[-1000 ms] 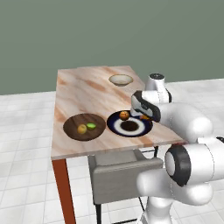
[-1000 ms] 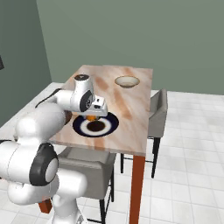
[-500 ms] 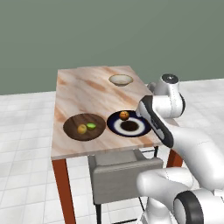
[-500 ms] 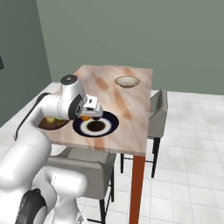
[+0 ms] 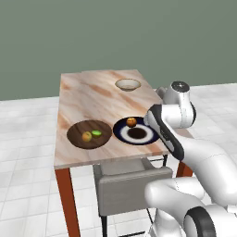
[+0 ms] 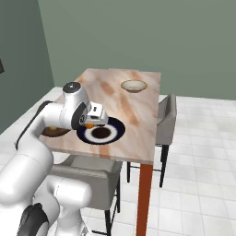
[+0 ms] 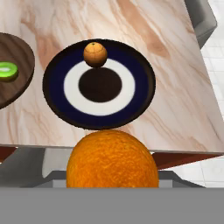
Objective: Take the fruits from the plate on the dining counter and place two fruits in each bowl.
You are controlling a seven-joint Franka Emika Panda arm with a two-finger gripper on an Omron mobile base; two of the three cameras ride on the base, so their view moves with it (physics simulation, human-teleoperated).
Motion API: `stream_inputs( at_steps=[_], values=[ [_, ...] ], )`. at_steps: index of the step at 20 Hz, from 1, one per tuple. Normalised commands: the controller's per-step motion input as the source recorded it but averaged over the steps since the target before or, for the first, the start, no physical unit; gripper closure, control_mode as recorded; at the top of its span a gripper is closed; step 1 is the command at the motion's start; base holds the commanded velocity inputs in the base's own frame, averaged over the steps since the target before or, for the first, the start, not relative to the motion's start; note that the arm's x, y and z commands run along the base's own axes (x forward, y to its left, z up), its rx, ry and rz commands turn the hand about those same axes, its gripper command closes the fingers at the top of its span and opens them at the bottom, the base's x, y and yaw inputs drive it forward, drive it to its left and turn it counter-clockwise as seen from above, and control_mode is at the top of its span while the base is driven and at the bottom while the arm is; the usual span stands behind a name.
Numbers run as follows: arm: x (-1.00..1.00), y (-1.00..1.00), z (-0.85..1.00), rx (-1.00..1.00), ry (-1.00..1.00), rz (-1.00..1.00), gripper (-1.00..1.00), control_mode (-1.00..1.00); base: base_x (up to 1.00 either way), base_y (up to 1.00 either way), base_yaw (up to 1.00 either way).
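Gripper (image 6: 90, 124): closed on a round orange fruit (image 7: 112, 159), which fills the near foreground of the hand view; the fingertips themselves are hidden behind it. The held fruit hangs above the near edge of the round navy plate with white ring and dark centre (image 7: 57, 75).

Plate: carries one second small orange fruit (image 7: 95, 54) on its far rim.

Wide dark brown wooden bowl (image 5: 77, 137): just beside the plate, on its left in the left base view; holds a green fruit (image 5: 96, 133) and a yellow fruit (image 5: 86, 136).

Small cream-beige bowl (image 5: 127, 84): well apart from the plate, toward the far end.

Long pink-beige marble-topped dining counter (image 5: 88, 97): bears the plate and both bowls.

Grey chair (image 5: 130, 182): below the plate, at the counter's near edge.
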Motion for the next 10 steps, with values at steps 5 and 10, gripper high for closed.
stream_inputs(
  at_steps=[5,10],
  values=[
    [0.0,0.0,0.0,0.0,0.0,0.0,1.0,1.0,-0.58,-0.35,-0.06],
    [0.0,0.0,0.0,0.0,0.0,0.0,1.0,1.0,-0.46,-0.61,-0.12]
  ],
)
